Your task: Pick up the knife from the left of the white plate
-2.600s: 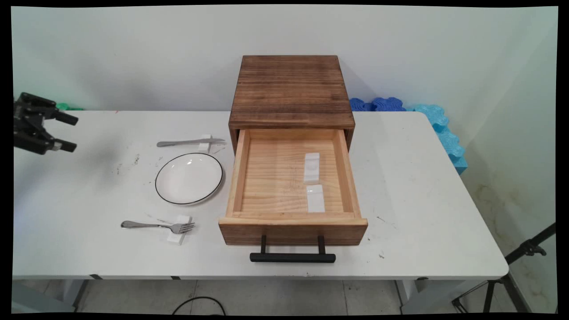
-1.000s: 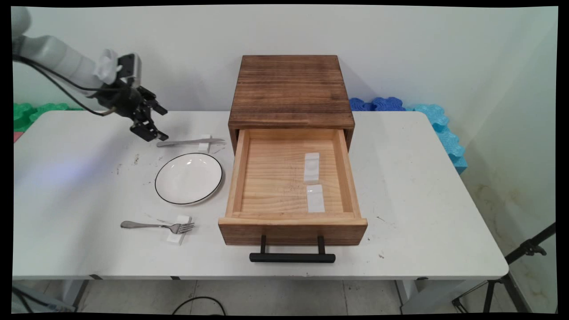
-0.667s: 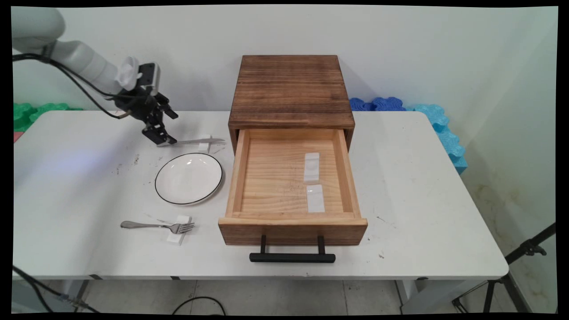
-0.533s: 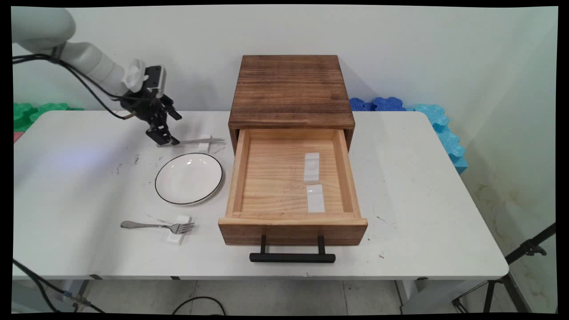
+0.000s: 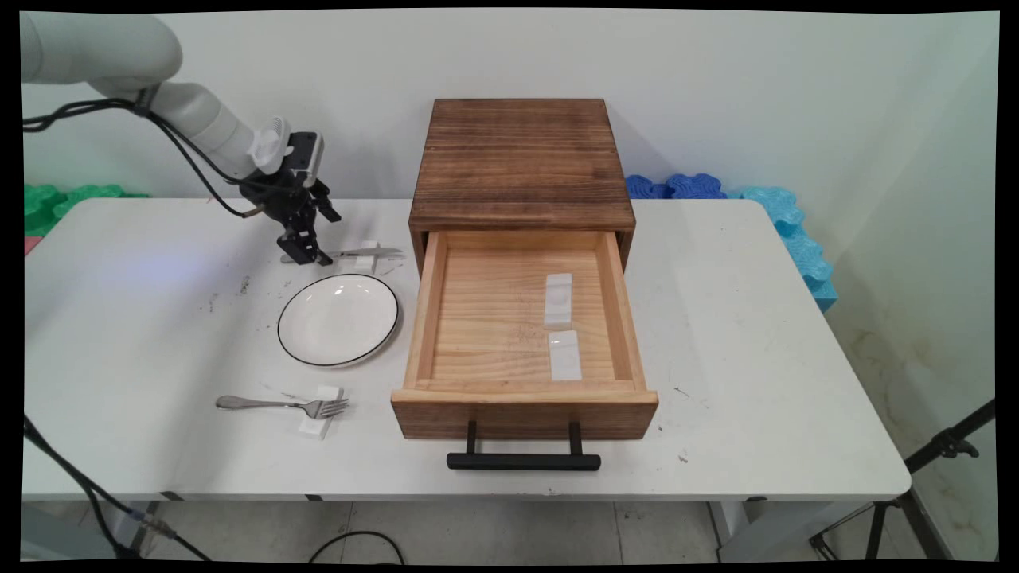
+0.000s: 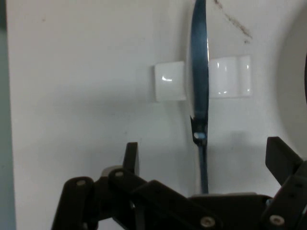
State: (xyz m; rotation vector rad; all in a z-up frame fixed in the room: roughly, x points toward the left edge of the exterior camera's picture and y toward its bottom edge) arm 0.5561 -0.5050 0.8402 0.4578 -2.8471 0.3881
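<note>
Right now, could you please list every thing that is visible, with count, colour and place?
knife: 1, silver, on a white rest, left of the box
plate: 1, white with black rim, left of the drawer
fork: 1, silver, on a white rest, near the front edge
box: 1, dark wood, at the back
drawer: 1, pale wood, open, black handle
rests in drawer: 2, white
table: 1, white
gripper: 1, black, open, over the knife handle
</note>
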